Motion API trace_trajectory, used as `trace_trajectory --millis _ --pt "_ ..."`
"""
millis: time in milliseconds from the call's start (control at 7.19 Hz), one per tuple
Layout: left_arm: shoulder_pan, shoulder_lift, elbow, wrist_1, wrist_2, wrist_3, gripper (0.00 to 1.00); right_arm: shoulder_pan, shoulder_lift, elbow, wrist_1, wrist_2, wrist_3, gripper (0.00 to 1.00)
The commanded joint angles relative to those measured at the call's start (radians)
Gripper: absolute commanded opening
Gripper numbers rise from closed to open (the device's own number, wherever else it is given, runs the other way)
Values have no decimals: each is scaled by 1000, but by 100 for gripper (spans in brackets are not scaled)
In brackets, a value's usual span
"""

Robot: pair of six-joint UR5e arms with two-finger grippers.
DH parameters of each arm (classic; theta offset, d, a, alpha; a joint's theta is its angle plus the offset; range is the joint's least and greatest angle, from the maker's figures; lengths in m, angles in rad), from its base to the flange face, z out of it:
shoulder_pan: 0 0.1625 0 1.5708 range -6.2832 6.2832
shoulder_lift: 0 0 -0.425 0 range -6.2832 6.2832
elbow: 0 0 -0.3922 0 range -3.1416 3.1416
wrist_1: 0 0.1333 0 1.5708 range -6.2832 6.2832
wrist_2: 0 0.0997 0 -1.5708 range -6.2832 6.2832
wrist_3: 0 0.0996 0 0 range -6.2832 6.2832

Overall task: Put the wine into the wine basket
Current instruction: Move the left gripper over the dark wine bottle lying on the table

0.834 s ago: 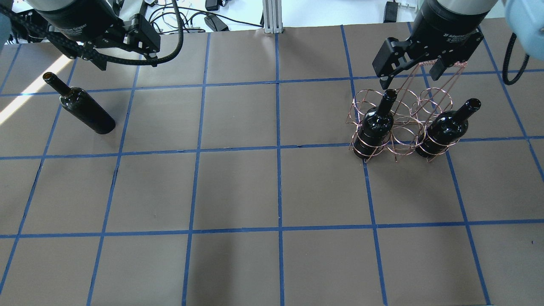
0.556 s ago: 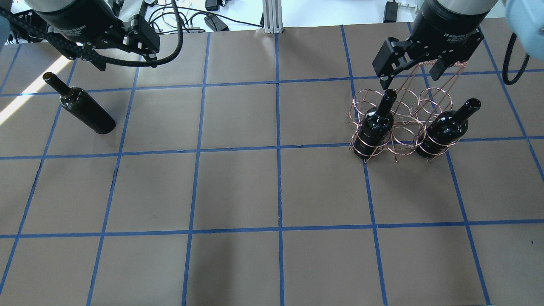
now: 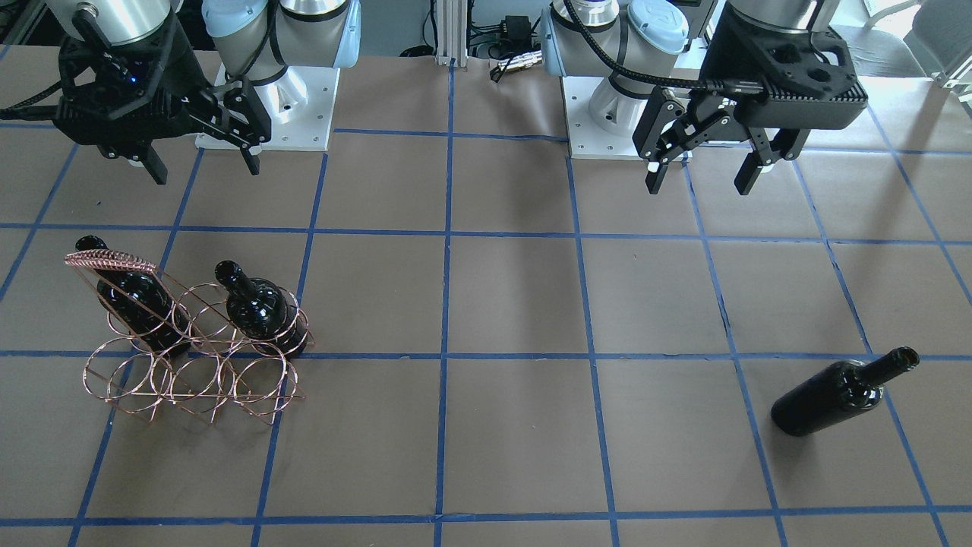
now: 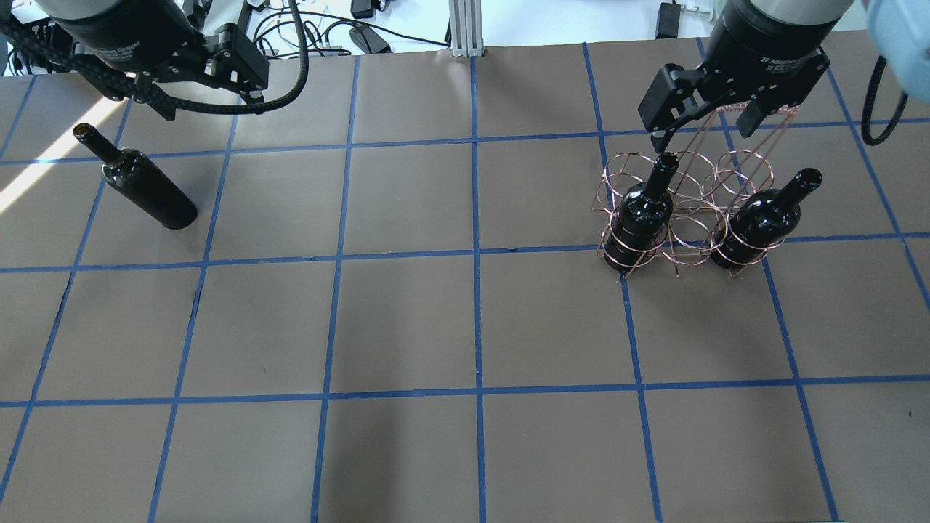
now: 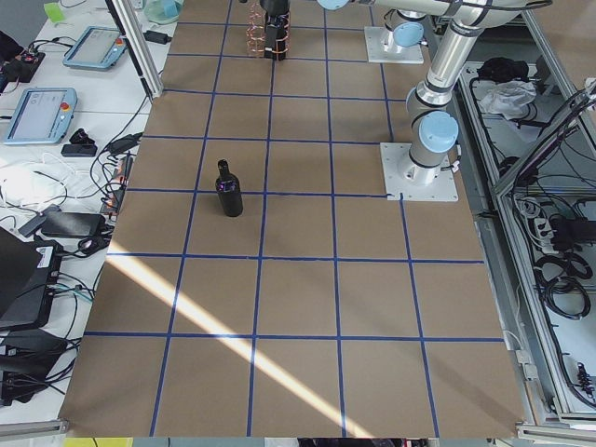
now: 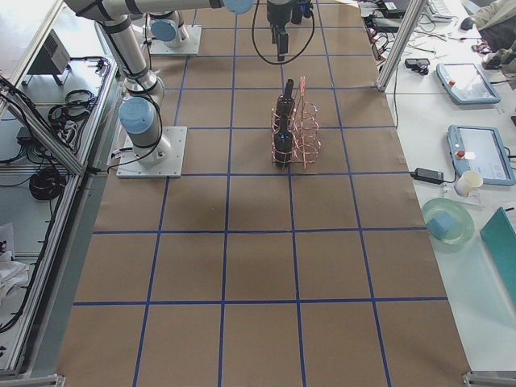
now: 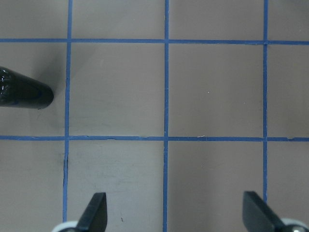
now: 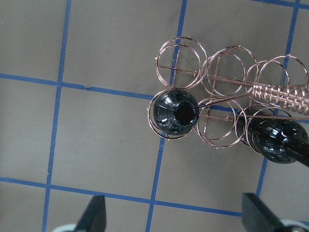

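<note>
A loose near-black wine bottle (image 4: 142, 190) stands upright on the table's left side, also in the front view (image 3: 835, 393) and at the left edge of the left wrist view (image 7: 24, 92). The copper wire wine basket (image 4: 686, 211) (image 3: 190, 372) stands on the right side and holds two bottles (image 4: 643, 218) (image 4: 759, 221) in its end rings; the ring between them is empty. My left gripper (image 3: 699, 182) (image 7: 176, 212) is open and empty, high and robot-side of the loose bottle. My right gripper (image 4: 701, 129) (image 8: 175, 215) is open and empty above the basket's robot side.
Brown table cover with a blue tape grid (image 4: 476, 254). The arm base plates (image 3: 266, 114) (image 3: 607, 129) sit at the robot's edge. Cables and a post (image 4: 465, 29) lie beyond the far edge. Tablets and a bowl (image 6: 447, 222) sit on a side bench.
My left arm has hardly moved in the overhead view. The right gripper, bottles and basket have hardly moved.
</note>
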State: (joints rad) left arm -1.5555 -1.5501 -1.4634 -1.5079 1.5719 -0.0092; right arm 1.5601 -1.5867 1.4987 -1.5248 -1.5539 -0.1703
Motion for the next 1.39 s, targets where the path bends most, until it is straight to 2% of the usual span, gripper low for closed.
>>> trace_trajectory --millis 0,278,556,695,973,1251 --pt "3 1 2 0 -3 2 100 0 1 0 0 0 0 100" --pt "35 2 14 3 4 2 100 0 1 0 0 0 0 100" --pt "125 -14 20 -23 -6 8 100 0 -1 2 0 2 2 100" --pt "206 -27 21 -64 -12 108 100 0 1 2 0 3 2 100" --pt "363 -76 21 -58 -7 342 100 0 -1 6 -2 2 2 100" --pt "437 -158 20 45 -10 542 100 2 -2 8 0 5 2 100"
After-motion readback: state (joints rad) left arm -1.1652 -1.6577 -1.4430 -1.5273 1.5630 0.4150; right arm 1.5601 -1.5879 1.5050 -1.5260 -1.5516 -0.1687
